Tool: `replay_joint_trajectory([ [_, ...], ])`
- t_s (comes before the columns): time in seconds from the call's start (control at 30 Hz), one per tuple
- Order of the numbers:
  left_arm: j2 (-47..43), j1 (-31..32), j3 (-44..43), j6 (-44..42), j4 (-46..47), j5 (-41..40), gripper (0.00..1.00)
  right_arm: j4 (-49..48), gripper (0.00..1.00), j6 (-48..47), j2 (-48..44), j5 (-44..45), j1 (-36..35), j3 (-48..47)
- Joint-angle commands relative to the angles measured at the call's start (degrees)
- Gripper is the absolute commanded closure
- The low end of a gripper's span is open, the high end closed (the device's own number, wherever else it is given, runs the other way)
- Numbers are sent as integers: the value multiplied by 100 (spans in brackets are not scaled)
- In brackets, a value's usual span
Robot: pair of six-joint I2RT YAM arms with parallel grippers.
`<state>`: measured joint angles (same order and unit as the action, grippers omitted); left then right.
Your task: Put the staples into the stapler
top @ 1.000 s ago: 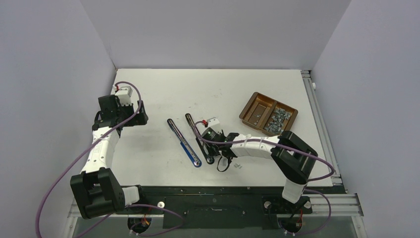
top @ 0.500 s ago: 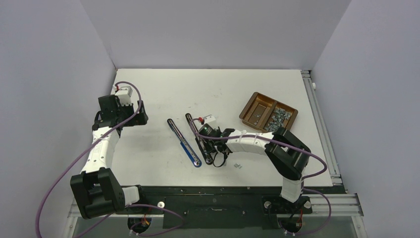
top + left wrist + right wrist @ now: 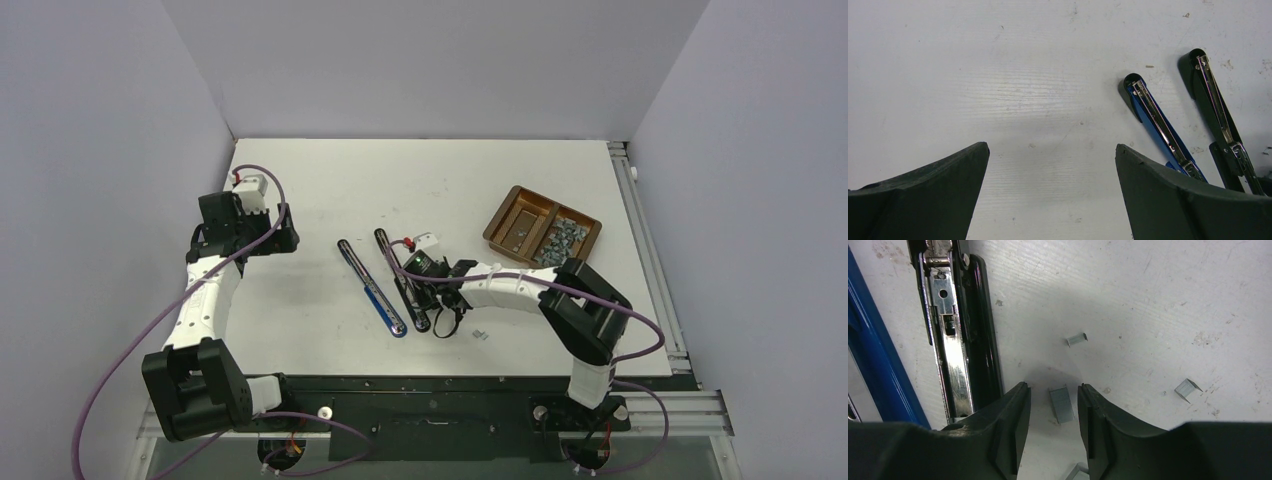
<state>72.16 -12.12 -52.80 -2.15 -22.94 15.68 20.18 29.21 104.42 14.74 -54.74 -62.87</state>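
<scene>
White table (image 3: 300,180), walled on three sides, seen from above; we order the items by size. The left arm (image 3: 205,290) reaches along the left edge, well apart from the work. Its left gripper (image 3: 1052,147) is released, jaws spread wide over bare tabletop, with nothing between them. The right arm (image 3: 560,295) bends across the table's near middle, carrying the right gripper (image 3: 1054,390) low over the surface beside the staplers. A brown two-compartment tray (image 3: 501,216) sits towards the far right. Most of the staples (image 3: 562,240) lie heaped in its right compartment, while what the left one holds we cannot tell. Two staplers lie opened out flat and side by side near the centre. They are the black stapler (image 3: 955,340), just left of the right gripper, and the blue stapler (image 3: 1158,120), further left again. In the right wrist view the black stapler's metal channel faces up. One small staple block (image 3: 1060,404) lies on the table between the right gripper's fingers (image 3: 1015,410). These are parted only a little and straddle it, with a gap showing on either side. We therefore read the jaws as unclenched and the block as not gripped. Smaller loose pieces (image 3: 1188,389) are scattered on the table nearby.
</scene>
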Motion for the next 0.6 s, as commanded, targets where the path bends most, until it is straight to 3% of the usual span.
replay_joint_trajectory([
  [0.0,-88,-45,-197,1,35,93,4,308,62,-56,-230,129,34,205],
  [0.33,-106,-46,-231,1,1,89,4,178,71,-149,-256,-116,48,268],
  [0.57,-121,-45,-258,-10,-5,78,4,249,71,-305,-110,-212,114,98],
])
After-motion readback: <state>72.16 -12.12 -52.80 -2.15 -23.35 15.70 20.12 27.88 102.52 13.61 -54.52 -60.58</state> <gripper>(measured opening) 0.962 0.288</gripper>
